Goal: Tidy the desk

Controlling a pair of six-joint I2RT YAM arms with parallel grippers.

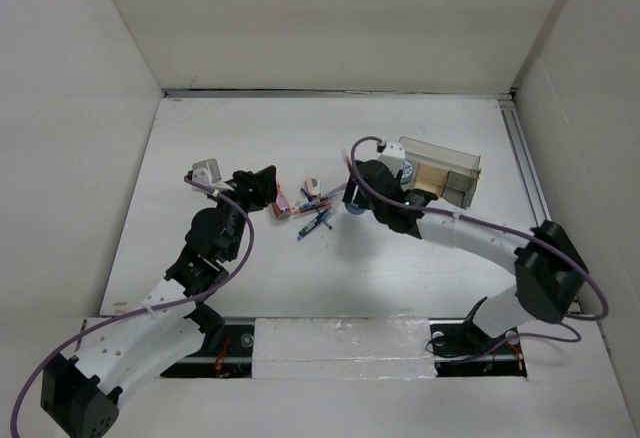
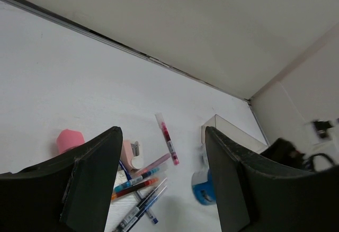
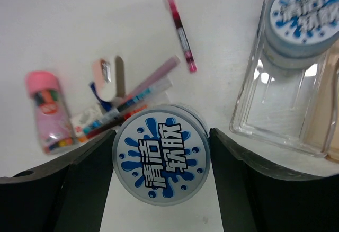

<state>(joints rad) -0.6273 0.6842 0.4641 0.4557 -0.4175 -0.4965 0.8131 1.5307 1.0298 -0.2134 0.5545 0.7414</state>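
Observation:
The white desk (image 1: 250, 138) holds a loose pile of pens (image 1: 316, 214), also in the left wrist view (image 2: 135, 181) and the right wrist view (image 3: 130, 97). My right gripper (image 3: 161, 155) is shut on a round tin with a blue splash label (image 3: 161, 160), beside the clear plastic box (image 3: 280, 121). A second matching tin (image 3: 304, 15) lies inside that box. My left gripper (image 2: 163, 147) is open and empty, hovering over the left side of the pen pile. In the top view the left gripper (image 1: 266, 187) and right gripper (image 1: 352, 204) flank the pile.
A pink-capped bottle (image 3: 48, 110) lies left of the pens. A pink tape dispenser (image 3: 106, 73) and a separate pink-red pen (image 3: 180, 30) lie nearby. The clear box (image 1: 445, 173) stands at the right. A metal rail (image 1: 525, 158) runs along the right edge; white walls enclose the desk.

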